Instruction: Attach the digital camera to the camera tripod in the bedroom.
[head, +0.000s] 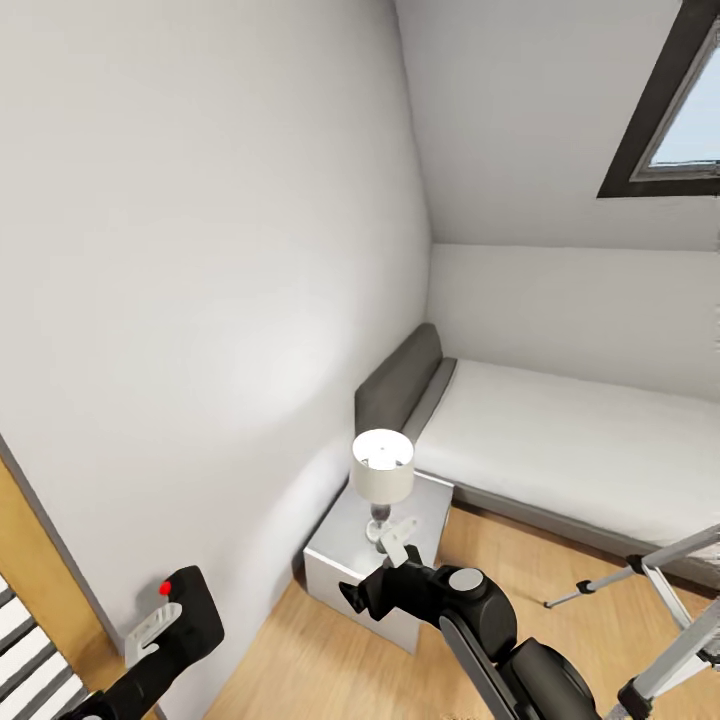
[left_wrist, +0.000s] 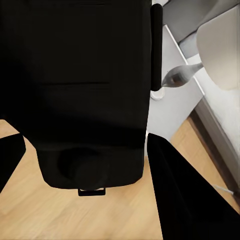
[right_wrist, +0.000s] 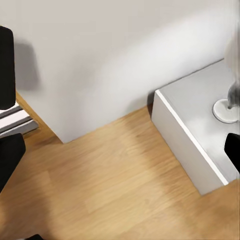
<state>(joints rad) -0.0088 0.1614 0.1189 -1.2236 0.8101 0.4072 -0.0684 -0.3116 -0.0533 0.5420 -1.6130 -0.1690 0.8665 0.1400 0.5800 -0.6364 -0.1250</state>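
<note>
attic bedroom: white sloped walls, a dark-framed skylight (head: 665, 110) up at the right, light wood floor (head: 310, 650), a white bed (head: 570, 440) with grey headboard (head: 400, 375) pushed into the corner. a small pale bedside cabinet (head: 335, 560) stands just beside the headboard with a white-shaded table lamp (head: 382, 470) on it. the digital camera (head: 190, 612) is low at the left of the head view, carried at the end of the left arm: a black boxy body with a bright red dot on top. the left gripper (head: 152, 628) has its black fingers pressed against the camera's side, so it looks pinched on the body; in the left wrist view the black body fills the space between the dark fingers (left_wrist: 185, 195), lens bulge facing the floor. likely held low and close to the trunk so it rides steady while the robot turns toward the stand. the camera tripod (head: 660, 610) pokes in at the lower right edge, silver legs with black joints splayed over the floor near the bed's foot; its head is out of sight. camera and tripod are well apart, so the mounting is not yet begun. the right gripper (head: 398, 545) hangs in front of the cabinet, white wrist bracket raised; nothing seen between its black fingers, and whether they are spread or together i cannot tell.
</note>
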